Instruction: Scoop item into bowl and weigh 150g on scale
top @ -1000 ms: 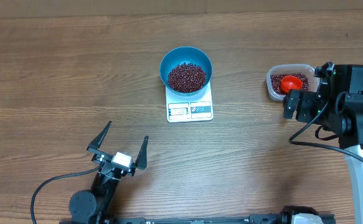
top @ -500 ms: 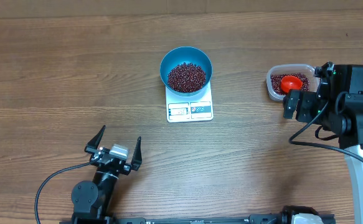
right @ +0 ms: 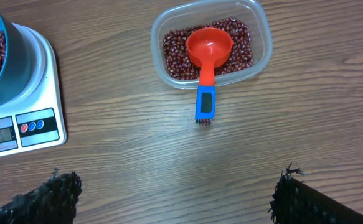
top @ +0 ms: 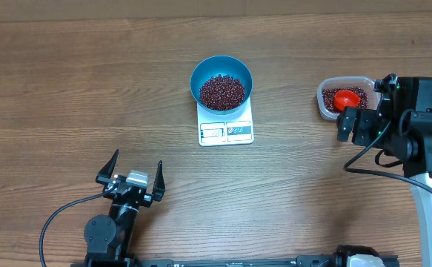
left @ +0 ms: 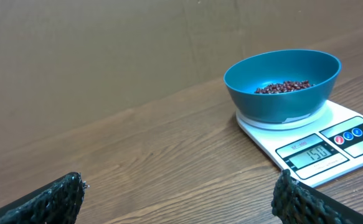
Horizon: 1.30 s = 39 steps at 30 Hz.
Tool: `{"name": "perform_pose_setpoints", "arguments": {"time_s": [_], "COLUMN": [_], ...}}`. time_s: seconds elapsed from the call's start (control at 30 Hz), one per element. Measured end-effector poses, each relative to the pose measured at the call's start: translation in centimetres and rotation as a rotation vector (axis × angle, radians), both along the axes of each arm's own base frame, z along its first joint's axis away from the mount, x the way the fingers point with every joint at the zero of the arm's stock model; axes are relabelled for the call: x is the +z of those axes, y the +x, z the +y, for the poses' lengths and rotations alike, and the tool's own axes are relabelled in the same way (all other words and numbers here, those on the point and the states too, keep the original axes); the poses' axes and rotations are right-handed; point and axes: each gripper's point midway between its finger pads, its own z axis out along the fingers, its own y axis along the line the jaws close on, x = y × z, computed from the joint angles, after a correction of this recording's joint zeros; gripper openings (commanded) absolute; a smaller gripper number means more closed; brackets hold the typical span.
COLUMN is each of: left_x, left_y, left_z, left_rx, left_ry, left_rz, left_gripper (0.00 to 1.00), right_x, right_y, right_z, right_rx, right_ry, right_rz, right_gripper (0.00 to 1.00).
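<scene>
The blue bowl [top: 221, 74] stands on the white scale [top: 226, 130] at the table's middle, with a heap of dark red-brown beans [top: 221, 90] inside. In the left wrist view the bowl [left: 282, 81] and scale [left: 330, 137] lie ahead to the right, and the display reads 150. My left gripper [top: 136, 162] sits open near the front left, well short of the scale, with nothing between its fingers [left: 63, 196]. My right gripper [right: 178, 186] is open and empty above bare wood, just in front of the bean container.
A clear container [right: 262, 37] of beans holds an orange-red scoop [right: 209, 46]; its blue handle [right: 205, 102] hangs over the near rim. The container [top: 327, 100] sits at the right, beside the right arm [top: 408, 126]. A cardboard wall [left: 106, 50] backs the table.
My left arm has drawn back toward the front left, away from the scale, and stays open. The right arm, bowl, scale and scoop have not moved.
</scene>
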Motion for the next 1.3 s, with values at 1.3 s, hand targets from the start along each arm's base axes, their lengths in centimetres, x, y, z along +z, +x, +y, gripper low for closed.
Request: {"name": "perform_pose_setpoints", "arguments": {"time_s": [1.3], "left_x": [-0.2], "left_y": [0.2], "left_z": [1.3], "left_rx": [0.083], "left_ry": [-0.117], "left_rz": [0.025], "left_gripper": [0.99], "right_x": [0.0], "right_y": [0.0], "right_z": [0.0], "right_rx": [-0.001], "right_ry": [0.0], "right_rz": [0.0], "right_gripper": [1.0]}}
